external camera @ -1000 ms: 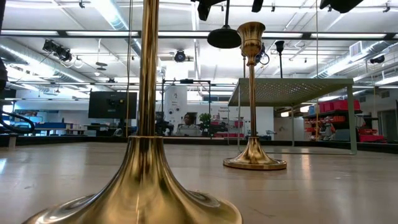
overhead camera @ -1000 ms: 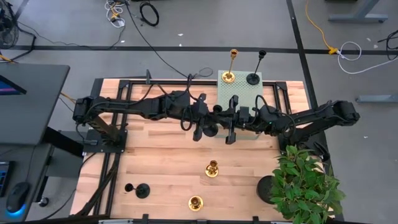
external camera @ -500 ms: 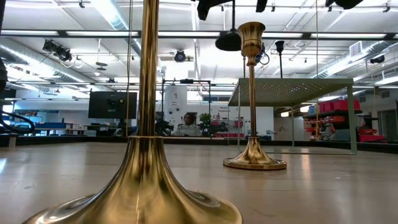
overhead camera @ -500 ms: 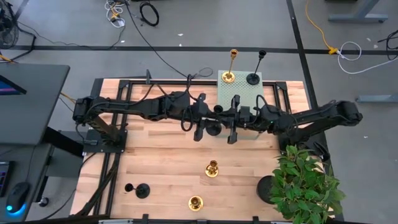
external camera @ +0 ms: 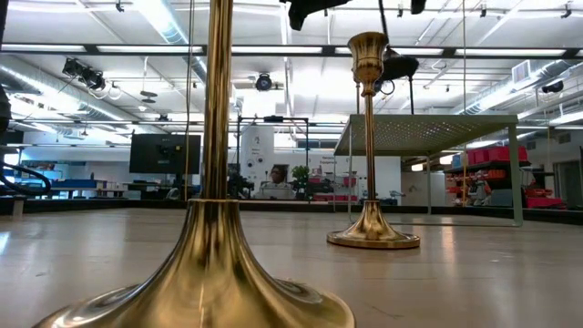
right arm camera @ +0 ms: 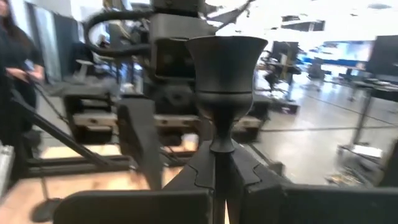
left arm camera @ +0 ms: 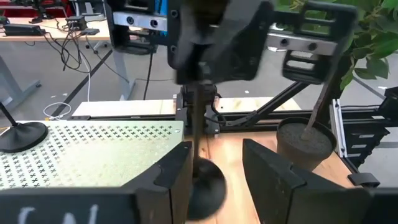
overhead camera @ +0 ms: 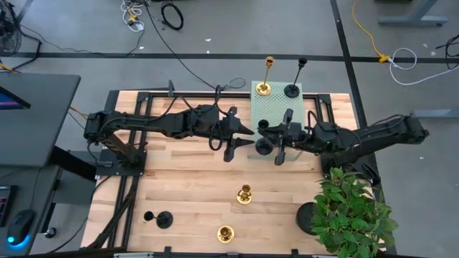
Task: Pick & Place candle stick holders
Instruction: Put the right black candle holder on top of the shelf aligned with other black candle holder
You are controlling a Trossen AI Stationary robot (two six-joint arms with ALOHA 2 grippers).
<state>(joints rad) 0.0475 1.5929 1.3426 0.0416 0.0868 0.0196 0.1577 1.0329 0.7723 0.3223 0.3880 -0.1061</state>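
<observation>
Between the two grippers, above the table's middle, hangs a black candlestick [overhead camera: 264, 145]. The right gripper [overhead camera: 267, 133] pinches its stem, cup rising just past the fingers [right arm camera: 242, 171]. Facing it, the left gripper [overhead camera: 244, 136] is spread, its fingers [left arm camera: 177, 171] apart beside the round base. Beyond them stands a perforated stand [overhead camera: 276, 107].

Two candle stick holders [overhead camera: 264, 76] [overhead camera: 295, 79] stand on the perforated stand [overhead camera: 276, 107] at the table's [overhead camera: 186, 186] twelve o'clock. Three more [overhead camera: 245, 194] [overhead camera: 226, 233] [overhead camera: 159, 218] sit toward six, with the plant pot [overhead camera: 310, 215] at four.
</observation>
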